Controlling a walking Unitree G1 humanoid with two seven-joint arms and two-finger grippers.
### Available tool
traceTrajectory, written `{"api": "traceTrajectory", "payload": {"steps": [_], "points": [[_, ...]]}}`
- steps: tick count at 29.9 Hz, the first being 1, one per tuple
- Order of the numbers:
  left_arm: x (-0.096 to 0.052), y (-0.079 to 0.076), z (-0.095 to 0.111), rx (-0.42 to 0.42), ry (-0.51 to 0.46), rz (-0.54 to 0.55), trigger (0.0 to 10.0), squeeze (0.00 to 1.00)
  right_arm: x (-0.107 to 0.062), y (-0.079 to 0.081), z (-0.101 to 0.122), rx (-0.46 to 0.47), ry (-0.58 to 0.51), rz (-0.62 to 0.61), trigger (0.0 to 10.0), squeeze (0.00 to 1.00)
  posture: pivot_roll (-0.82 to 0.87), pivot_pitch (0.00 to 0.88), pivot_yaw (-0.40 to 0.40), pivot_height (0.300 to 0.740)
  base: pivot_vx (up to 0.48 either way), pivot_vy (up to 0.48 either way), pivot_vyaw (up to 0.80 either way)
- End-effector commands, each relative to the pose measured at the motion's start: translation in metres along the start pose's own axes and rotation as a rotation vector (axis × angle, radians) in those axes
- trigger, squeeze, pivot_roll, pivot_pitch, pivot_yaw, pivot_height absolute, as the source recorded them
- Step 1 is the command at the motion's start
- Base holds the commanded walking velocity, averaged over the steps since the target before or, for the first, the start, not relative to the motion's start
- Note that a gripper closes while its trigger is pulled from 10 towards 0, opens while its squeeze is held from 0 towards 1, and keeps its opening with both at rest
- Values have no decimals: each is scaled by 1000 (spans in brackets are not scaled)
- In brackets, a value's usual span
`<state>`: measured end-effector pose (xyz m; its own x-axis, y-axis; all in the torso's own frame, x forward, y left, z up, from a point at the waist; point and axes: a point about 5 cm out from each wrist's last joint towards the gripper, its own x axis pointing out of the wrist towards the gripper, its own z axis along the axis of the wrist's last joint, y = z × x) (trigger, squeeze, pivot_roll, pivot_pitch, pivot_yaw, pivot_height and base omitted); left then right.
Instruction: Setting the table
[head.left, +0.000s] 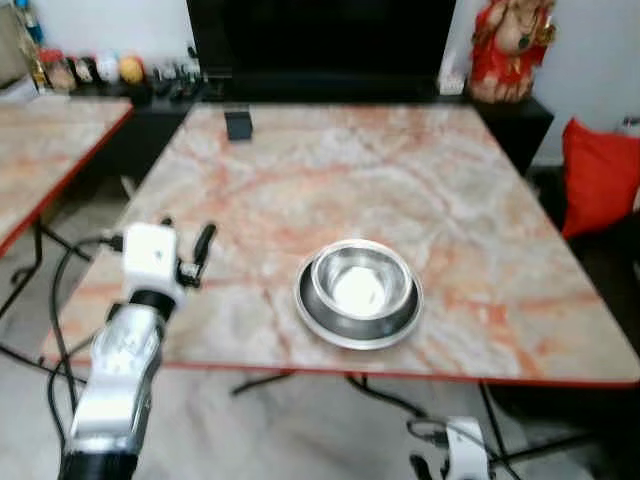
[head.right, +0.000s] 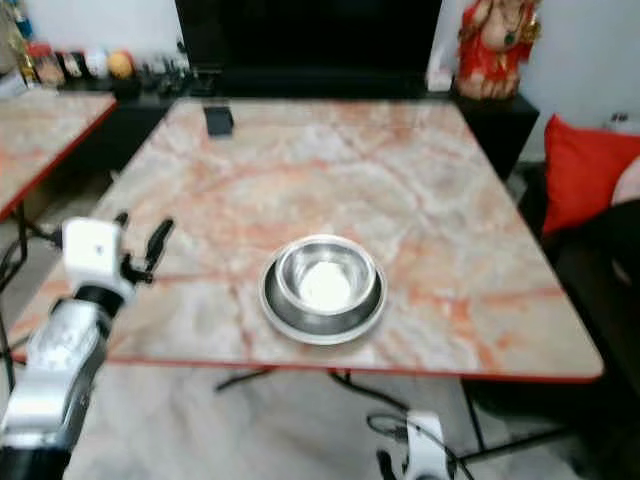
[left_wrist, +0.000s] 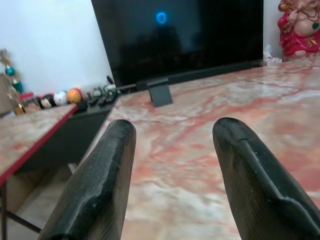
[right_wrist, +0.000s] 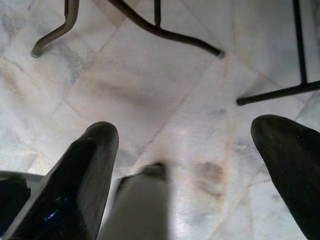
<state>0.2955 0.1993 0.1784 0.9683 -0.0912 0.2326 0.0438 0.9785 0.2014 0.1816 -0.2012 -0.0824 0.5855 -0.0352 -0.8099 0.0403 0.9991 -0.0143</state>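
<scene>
Surface: a marble-patterned top (head.left: 420, 180) with pink-orange veining and a red rim is standing in front of the robot.
Bowl: a steel bowl (head.left: 360, 284) is sitting inside a steel plate (head.left: 322, 322), the pair resting near the surface's near edge, about midway along it.
Left hand: the left hand (head.left: 187, 247) is hovering over the near left corner of the surface, its two black fingers (left_wrist: 102, 180) spread apart with nothing between them, pointing toward the far edge.
Right hand: the right hand (right_wrist: 187, 175) is hanging low below the near edge, facing the pale marble floor (right_wrist: 150, 90); its fingers are spread wide and pinching nothing.
Small black block: a small black object (head.left: 238, 125) is standing near the far left corner of the surface.
Beyond the far edge: a large dark screen (head.left: 320, 40) is standing on a low black cabinet, with a red and gold figurine (head.left: 510, 45) beside it on the right.
Left side: a second marble-patterned table (head.left: 45, 150) is standing apart from the surface.
Right side: a red cushion (head.left: 598, 175) is lying just off the right edge.
</scene>
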Motion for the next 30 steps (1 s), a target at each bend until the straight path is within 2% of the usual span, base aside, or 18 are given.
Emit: {"api": "traceTrajectory", "payload": {"steps": [1,22,30], "points": [[2,-6,3,8,-13,-15,10000,0,-2,-5,-6,1,16,-12,10000,0,-42,0,14,720,0,480,0],[-6,-3,-3,10,7,16,10000,0,-1,-3,-6,-4,16,-7,10000,0,-41,0,18,720,0,480,0],[-14,-10,-28,8,126,-61,10000,0,-2,-3,-6,-5,16,-6,10000,0,-45,0,22,720,0,38,0]]}}
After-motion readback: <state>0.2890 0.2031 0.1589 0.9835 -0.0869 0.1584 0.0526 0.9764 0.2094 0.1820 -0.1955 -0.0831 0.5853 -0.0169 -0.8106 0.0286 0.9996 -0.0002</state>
